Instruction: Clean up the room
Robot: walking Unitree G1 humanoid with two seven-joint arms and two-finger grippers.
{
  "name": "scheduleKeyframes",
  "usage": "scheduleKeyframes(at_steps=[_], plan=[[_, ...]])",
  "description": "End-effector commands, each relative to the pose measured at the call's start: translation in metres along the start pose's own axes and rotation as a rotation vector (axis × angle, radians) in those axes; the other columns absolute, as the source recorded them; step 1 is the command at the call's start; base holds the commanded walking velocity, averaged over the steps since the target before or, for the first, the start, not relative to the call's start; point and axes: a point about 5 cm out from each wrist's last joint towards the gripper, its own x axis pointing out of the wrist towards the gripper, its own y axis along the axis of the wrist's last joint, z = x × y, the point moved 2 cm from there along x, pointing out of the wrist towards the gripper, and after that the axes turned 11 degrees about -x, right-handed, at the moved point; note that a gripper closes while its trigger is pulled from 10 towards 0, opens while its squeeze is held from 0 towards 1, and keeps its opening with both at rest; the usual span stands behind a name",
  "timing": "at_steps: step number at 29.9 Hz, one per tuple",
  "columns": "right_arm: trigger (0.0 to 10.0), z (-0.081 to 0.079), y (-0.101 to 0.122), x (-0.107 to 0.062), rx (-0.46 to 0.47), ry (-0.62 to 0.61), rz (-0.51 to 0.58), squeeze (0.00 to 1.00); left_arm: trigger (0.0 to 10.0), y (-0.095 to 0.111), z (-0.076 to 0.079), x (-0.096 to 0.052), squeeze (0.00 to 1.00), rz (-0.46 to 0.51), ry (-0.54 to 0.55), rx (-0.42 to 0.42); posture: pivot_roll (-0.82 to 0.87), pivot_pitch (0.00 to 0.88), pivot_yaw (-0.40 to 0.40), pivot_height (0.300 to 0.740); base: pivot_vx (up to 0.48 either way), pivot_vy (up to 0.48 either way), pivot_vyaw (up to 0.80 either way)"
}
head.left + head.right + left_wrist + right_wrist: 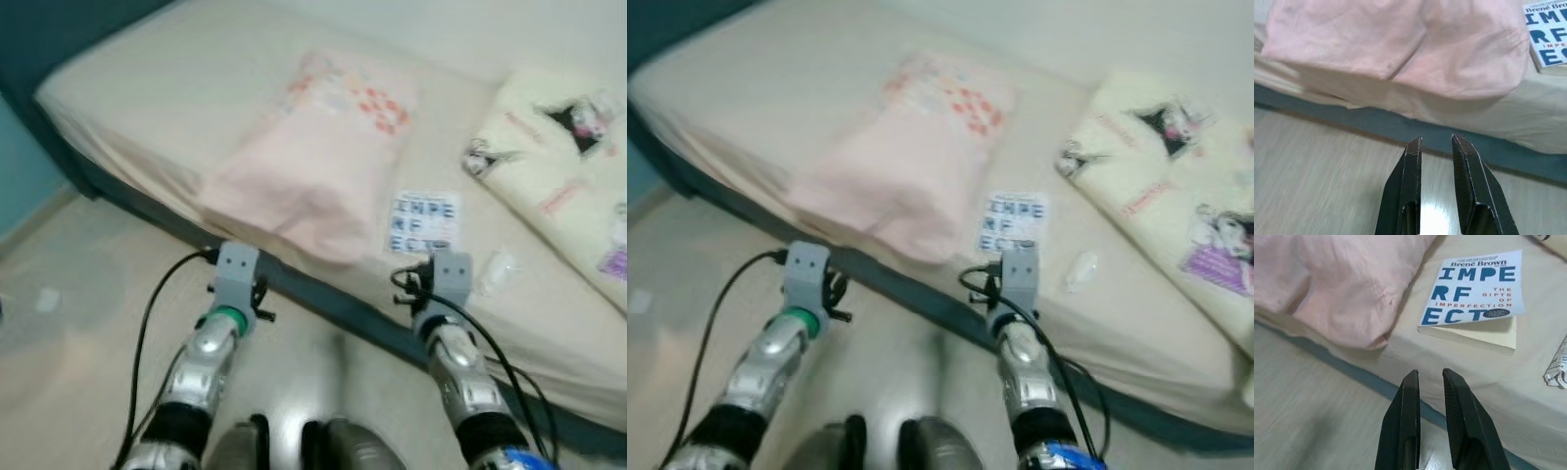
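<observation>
A bed (pixel 147 88) with a cream sheet lies before me. On it rests a pink pillow (pixel 313 147), and to its right a white book (pixel 1474 289) with blue letters lies flat near the bed's edge. A crumpled white printed wrapper (pixel 497 269) lies right of the book. My left gripper (pixel 1436 142) hovers over the floor just short of the bed's edge, below the pillow, its fingers a narrow gap apart with nothing between. My right gripper (pixel 1429 374) hangs at the bed's edge below the book, likewise slightly apart and holding nothing.
A cream blanket (pixel 568 147) with cartoon prints covers the bed's right end. The dark teal bed frame (pixel 323 299) runs diagonally across the pale wood floor (pixel 78 343). A small white scrap (pixel 47 300) lies on the floor at left.
</observation>
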Motion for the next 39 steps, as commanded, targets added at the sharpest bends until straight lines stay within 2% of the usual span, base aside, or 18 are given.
scheduleKeyframes(at_steps=[1, 13, 23, 31, 39], plan=[[10.0, 0.005, -0.007, -0.003, 0.008, -0.014, -0.024, 0.0, 10.0, -0.013, -0.001, -0.004, 0.0, -0.043, 0.009, -0.013, 0.05, 0.154, 0.02, 0.74, 0.0, -0.386, 0.0], [10.0, 0.011, -0.01, -0.005, 0.013, -0.034, -0.027, 0.0, 10.0, -0.014, 0.005, -0.001, 0.0, -0.072, -0.018, -0.011, 0.04, 0.145, 0.033, 0.74, 0.0, -0.318, 0.0], [10.0, 0.013, -0.01, -0.005, 0.016, -0.038, -0.023, 0.0, 10.0, -0.018, 0.005, -0.001, 0.0, -0.094, -0.012, -0.026, 0.03, 0.136, 0.036, 0.74, 0.0, 0.466, 0.0], [10.0, 0.014, -0.008, -0.006, 0.016, -0.046, -0.014, 0.0, 10.0, -0.018, 0.012, 0.002, 0.0, -0.097, -0.043, 0.006, 0.03, 0.136, 0.047, 0.74, 0.0, 0.0, 0.0], [10.0, 0.017, -0.013, -0.012, 0.012, -0.072, -0.001, 0.0, 10.0, -0.019, 0.013, -0.001, 0.0, -0.039, -0.006, 0.001, 0.02, 0.133, 0.035, 0.74, 0.0, 0.0, 0.0]])
